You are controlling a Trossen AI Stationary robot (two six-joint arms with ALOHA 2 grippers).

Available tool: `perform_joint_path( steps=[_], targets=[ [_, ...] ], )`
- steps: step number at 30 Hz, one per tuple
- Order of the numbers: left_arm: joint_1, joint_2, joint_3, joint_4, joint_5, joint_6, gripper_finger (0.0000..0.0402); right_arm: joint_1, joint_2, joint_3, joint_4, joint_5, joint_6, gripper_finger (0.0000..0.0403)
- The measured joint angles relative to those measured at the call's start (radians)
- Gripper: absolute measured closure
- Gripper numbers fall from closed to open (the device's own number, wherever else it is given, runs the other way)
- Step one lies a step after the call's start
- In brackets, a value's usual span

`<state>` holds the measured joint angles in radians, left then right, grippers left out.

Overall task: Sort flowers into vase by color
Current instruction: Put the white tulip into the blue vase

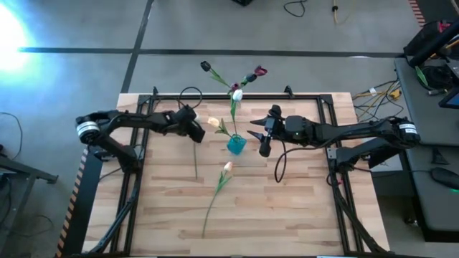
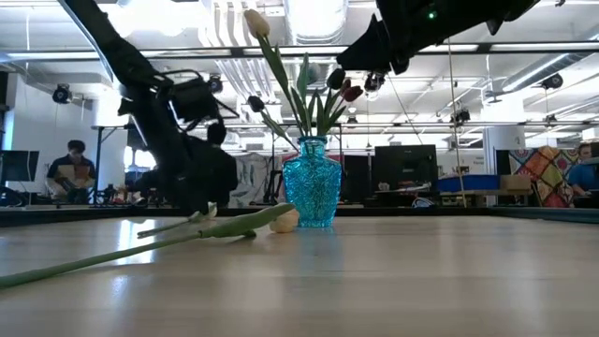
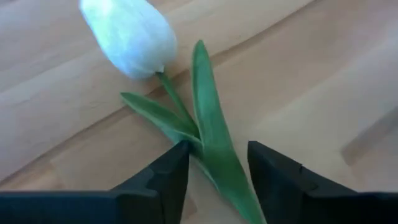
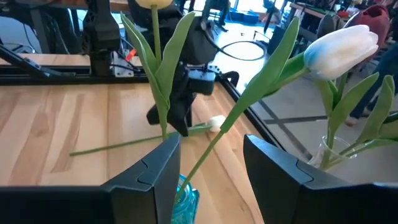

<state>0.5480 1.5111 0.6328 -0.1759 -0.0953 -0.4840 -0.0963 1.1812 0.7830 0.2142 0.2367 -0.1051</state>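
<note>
Left gripper (image 3: 214, 177) jaws apart, straddling white tulip (image 3: 134, 40) stem on table (image 1: 301, 208). Right gripper (image 4: 208, 165) jaws apart above blue vase (image 1: 237, 144).

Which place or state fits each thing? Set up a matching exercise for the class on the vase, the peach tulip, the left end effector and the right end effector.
Things:
1. vase
2. peach tulip
3. left end effector
4. right end effector

Places or states:
A. lying flat on the table, nearer the table's front
B. open, over a pale tulip's stem
C. blue glass, upright, holding flowers
D. beside the vase, jaws apart with nothing between them

Pairs: 1-C, 2-A, 3-B, 4-D
</note>
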Motion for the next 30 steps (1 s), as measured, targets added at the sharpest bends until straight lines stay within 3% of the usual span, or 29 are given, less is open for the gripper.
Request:
perform_joint_path(
  steps=[4,8,16,22,30],
  targets=[
    [0.002,0.074,0.032,-0.003,-0.017,0.002,0.0234,0.000,0.000,0.000,-0.001,0.000,0.000,0.0236],
    [0.001,0.105,0.062,-0.018,-0.027,0.037,0.0249,0.000,0.000,0.000,-0.001,0.000,0.000,0.0236],
    [0.002,0.039,0.046,-0.035,-0.020,0.152,0.0379,0.000,0.000,-0.001,-0.001,0.000,0.000,0.0236],
    [0.000,-0.076,-0.035,0.004,-0.078,0.162,0.0391,0.000,0.000,-0.001,-0.010,0.000,-0.001,0.0236],
    [-0.008,-0.354,-0.229,0.255,-0.040,0.180,0.0399,0.000,-0.001,-0.001,-0.023,0.000,-0.001,0.0236]
  ],
)
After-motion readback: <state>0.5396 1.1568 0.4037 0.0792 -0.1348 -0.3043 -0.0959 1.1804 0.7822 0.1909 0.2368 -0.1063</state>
